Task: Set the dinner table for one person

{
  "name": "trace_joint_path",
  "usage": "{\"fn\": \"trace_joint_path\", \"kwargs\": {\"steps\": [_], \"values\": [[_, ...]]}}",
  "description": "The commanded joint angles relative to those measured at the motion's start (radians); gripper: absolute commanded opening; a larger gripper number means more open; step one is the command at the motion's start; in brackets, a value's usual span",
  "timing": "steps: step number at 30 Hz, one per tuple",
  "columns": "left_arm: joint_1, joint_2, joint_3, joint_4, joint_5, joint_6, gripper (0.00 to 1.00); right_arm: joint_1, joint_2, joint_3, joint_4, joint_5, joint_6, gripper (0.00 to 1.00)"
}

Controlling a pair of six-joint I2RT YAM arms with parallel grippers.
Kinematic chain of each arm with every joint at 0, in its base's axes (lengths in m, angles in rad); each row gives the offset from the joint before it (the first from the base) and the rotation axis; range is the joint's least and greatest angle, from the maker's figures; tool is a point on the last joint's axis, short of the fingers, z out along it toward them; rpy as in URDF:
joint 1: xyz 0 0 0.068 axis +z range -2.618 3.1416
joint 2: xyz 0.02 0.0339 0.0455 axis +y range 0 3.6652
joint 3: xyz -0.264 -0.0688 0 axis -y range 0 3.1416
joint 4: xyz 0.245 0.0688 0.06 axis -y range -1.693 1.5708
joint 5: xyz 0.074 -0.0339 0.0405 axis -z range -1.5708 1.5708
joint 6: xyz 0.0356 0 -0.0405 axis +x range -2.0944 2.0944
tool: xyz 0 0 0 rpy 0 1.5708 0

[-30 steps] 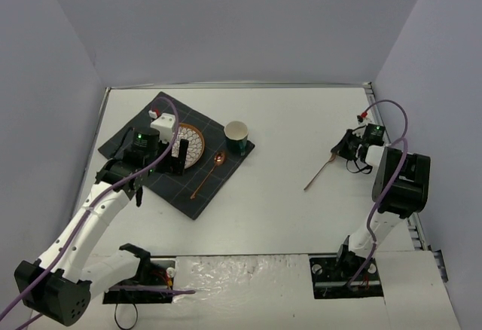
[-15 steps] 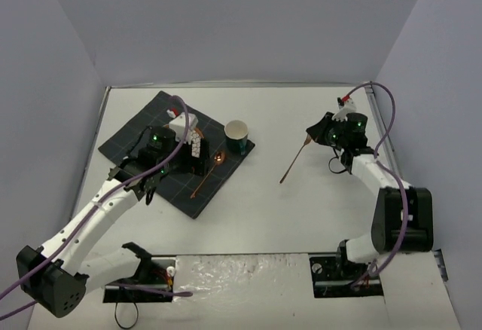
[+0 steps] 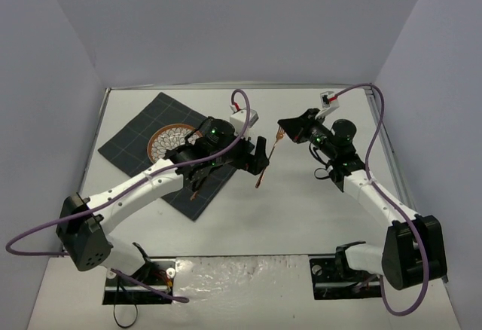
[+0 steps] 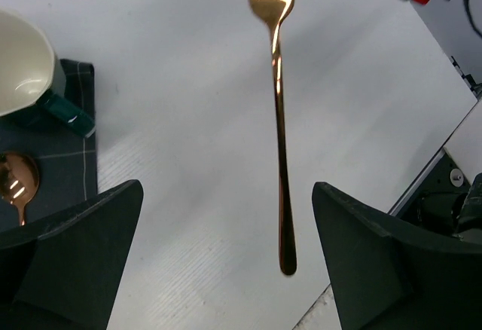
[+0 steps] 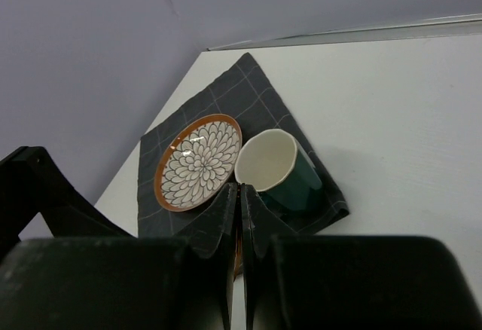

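- The dinner table [image 3: 316, 217] is the broad white matte top under both arms. Treat it as rigid and flat, so whatever you lay on it will sit where you put it
- At the table's left, the dark mat [image 3: 135, 145] carries the patterned plate [image 5: 197, 160], with the green cup [image 5: 275, 166] just beside the plate and the copper spoon [image 4: 15, 183] near the cup
- Your right gripper [image 5: 241, 198] is pinched nearly shut on the copper fork [image 4: 279, 119], holding it at the tine end above the middle of the table. The handle points toward your left arm
- Your left gripper [image 4: 226, 187] is spread wide and holds nothing. In its wrist view the fork's handle runs down between the two fingers without touching either
- Expect the fork to be light, stiff and thin, and its polished metal will likely be slippery. It could pivot in a pinch at one end
- If you pass it over, close the left fingers across the handle in its lower half, well away from the tines
- Release on the right only once that grip looks firm
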Motion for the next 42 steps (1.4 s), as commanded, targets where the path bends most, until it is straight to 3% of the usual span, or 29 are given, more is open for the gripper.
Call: {"fn": "trace_joint_path", "kwargs": {"steps": [1, 14, 30, 42], "values": [[-0.024, 0.025, 0.088, 0.109, -0.029, -0.013, 0.87, 0.035, -0.039, -0.005, 0.171, -0.023, 0.053, 0.00], [-0.031, 0.077, 0.112, 0.142, -0.029, -0.033, 0.45, 0.059, -0.048, -0.017, 0.182, -0.008, 0.048, 0.00], [-0.038, 0.088, 0.130, 0.126, -0.037, -0.020, 0.32, 0.085, -0.044, -0.017, 0.166, 0.004, 0.026, 0.00], [-0.038, 0.092, 0.137, 0.120, -0.037, -0.014, 0.00, 0.099, -0.039, -0.011, 0.155, 0.006, 0.009, 0.00]]}}
